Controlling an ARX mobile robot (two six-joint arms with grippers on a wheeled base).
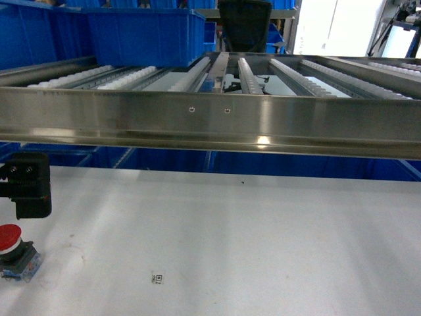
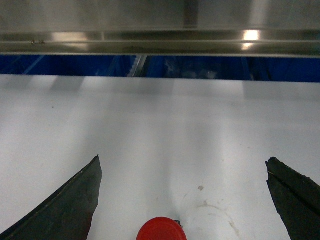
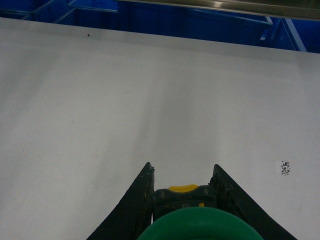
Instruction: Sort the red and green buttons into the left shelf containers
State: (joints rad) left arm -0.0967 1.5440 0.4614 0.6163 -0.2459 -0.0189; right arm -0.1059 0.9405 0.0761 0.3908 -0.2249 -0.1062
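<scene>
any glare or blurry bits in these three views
Head view: bright glare spots on the brushed steel shelf rail, and a blown-out white window at top right. Left wrist view: two glare patches on the same rail, the red mushroom-cap button soft and cut by the bottom edge. Right wrist view: the green round-capped button is blurred in the right pincer; even light on the white tabletop.

left gripper (image 2: 182,200) jaws spread wide, right gripper (image 3: 182,187) clamped
</scene>
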